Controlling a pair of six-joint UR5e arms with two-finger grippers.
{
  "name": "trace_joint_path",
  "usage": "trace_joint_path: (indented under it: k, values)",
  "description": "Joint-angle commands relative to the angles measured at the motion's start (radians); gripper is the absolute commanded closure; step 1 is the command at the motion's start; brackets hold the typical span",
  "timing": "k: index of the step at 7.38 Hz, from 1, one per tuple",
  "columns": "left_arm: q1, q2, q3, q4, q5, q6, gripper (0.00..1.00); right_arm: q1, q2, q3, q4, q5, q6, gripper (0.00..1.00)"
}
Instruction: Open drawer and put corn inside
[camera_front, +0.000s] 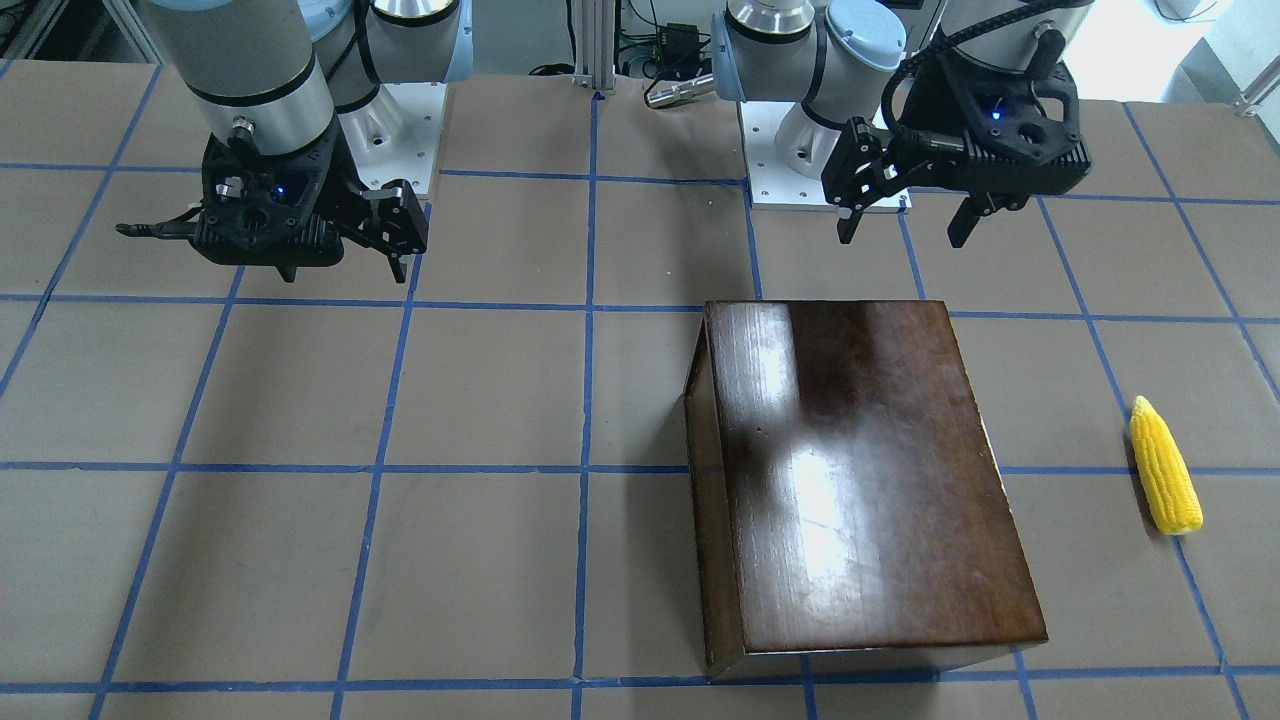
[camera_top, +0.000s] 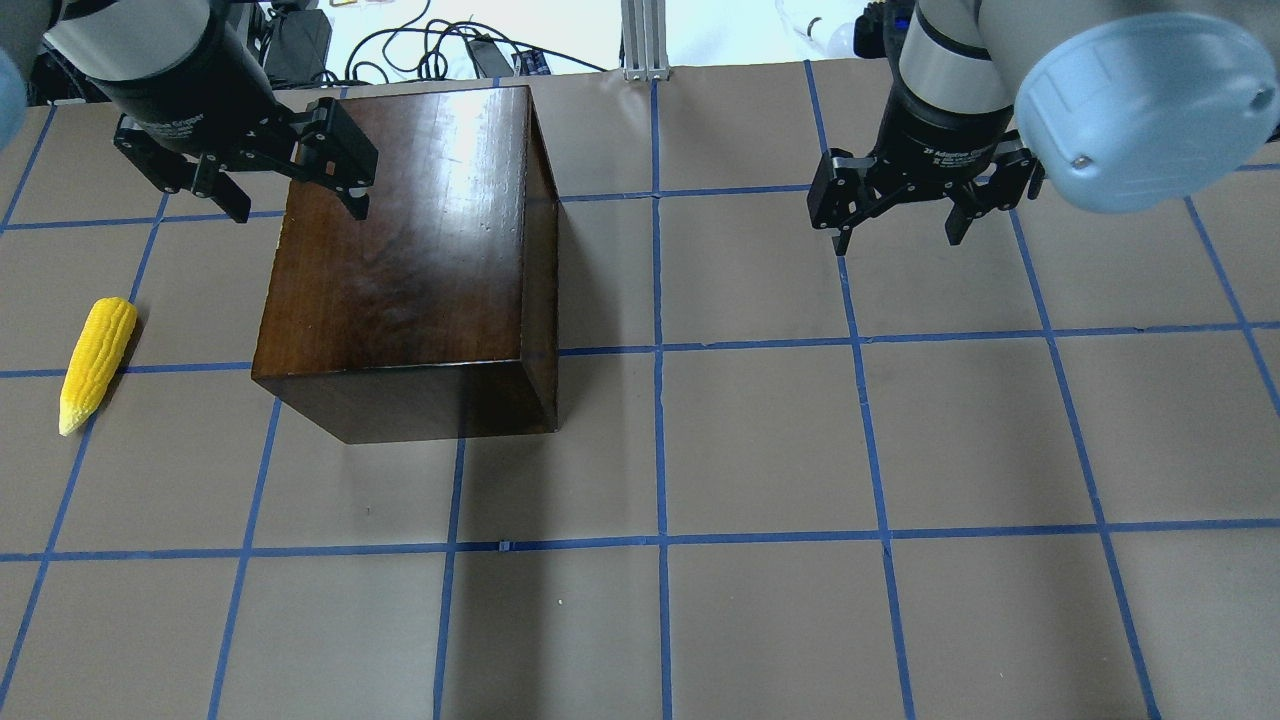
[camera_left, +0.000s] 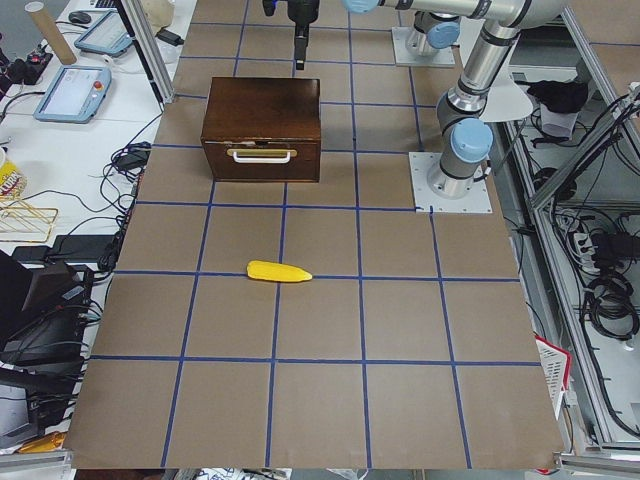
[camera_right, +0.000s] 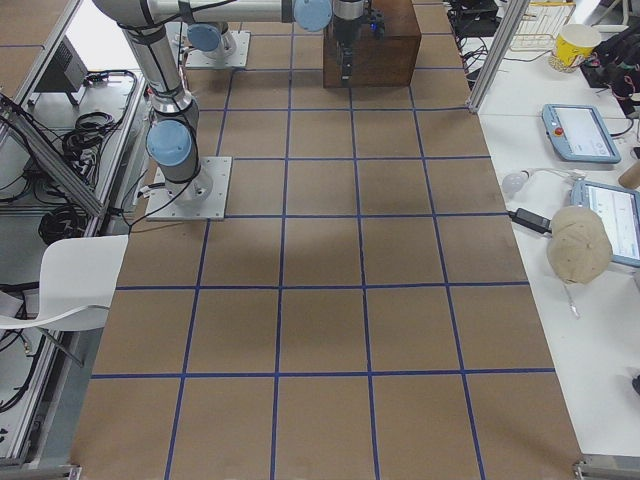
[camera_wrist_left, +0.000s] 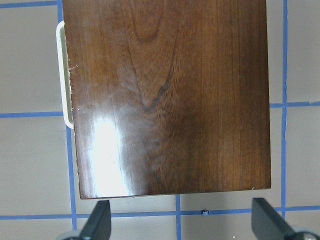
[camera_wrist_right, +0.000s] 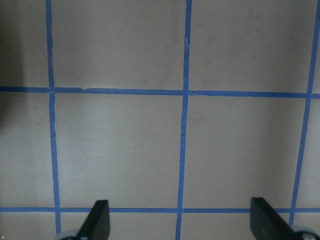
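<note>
The glossy dark-brown box (camera_top: 400, 250) stands on the table's left half; it also shows in the front-facing view (camera_front: 860, 470). Its drawer (camera_left: 260, 157) is shut, its front with a pale handle (camera_wrist_left: 62, 75) facing the robot's left. The yellow corn (camera_top: 95, 365) lies on the table left of the box, apart from it, also in the front-facing view (camera_front: 1165, 480). My left gripper (camera_top: 300, 213) hangs open and empty high above the box. My right gripper (camera_top: 897, 240) hangs open and empty over bare table, far from the box.
Brown table covering with a blue tape grid (camera_top: 660, 450). The arms' base plates (camera_front: 830, 160) are at the robot's edge. Desks with tablets (camera_left: 70, 95) and cables lie beyond the far table edge.
</note>
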Motion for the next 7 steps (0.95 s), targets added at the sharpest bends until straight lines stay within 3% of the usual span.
trace_joint_path:
  k: [1, 7]
  values:
    - [-0.002, -0.006, 0.001, 0.005, -0.001, 0.000, 0.00, 0.000, 0.000, 0.000, 0.000, 0.000, 0.000, 0.00]
    - [-0.002, -0.013, 0.000, 0.008, -0.004, -0.002, 0.00, 0.000, 0.000, 0.000, 0.000, 0.000, 0.000, 0.00]
